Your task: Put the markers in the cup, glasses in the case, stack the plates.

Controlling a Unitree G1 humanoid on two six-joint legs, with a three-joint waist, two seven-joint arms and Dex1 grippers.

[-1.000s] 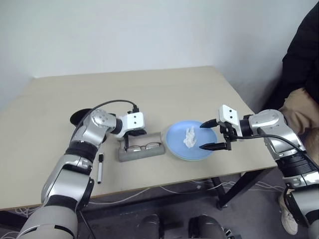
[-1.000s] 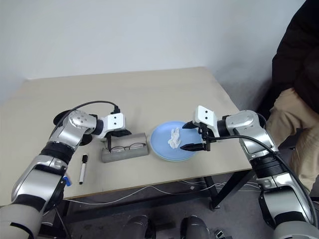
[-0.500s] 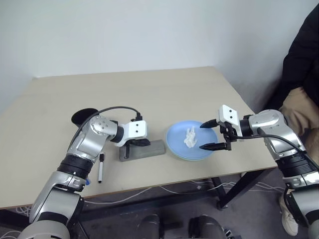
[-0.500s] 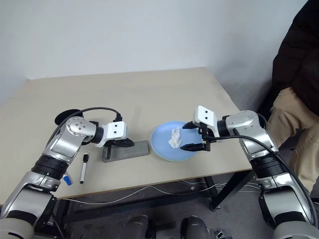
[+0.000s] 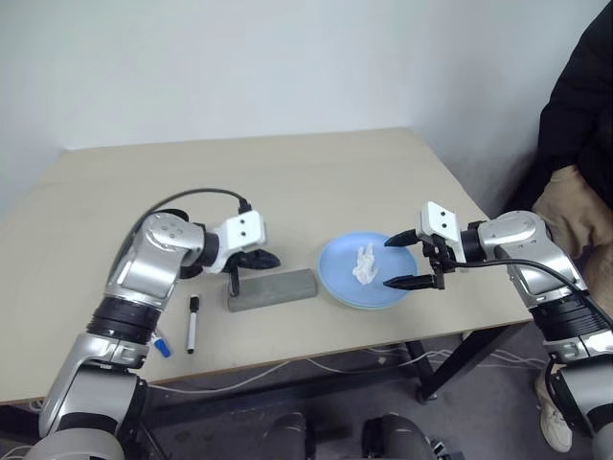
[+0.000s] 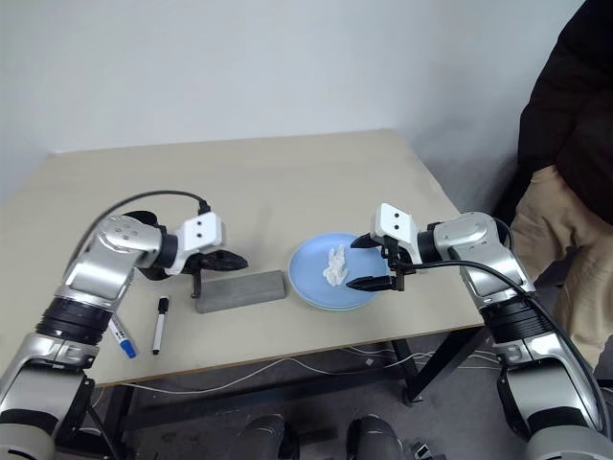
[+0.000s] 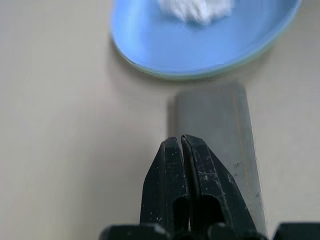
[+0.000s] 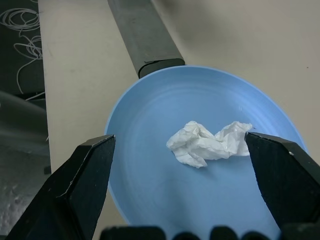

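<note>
Case (image 5: 273,288) now closed, left gripper (image 5: 270,259) lifted

On the desk (image 5: 287,172), the closed case (image 5: 273,289) lies near the front edge, roughly midway along it. Just to its right sit the stacked plates (image 5: 340,278), with a crumpled tissue (image 5: 365,264) on the upper one. To the left of the case a marker (image 5: 192,323) lies close to the front edge, and another marker (image 6: 121,336) lies further left, right at that edge. A person (image 5: 584,144) sits beyond the desk's right edge.
</note>
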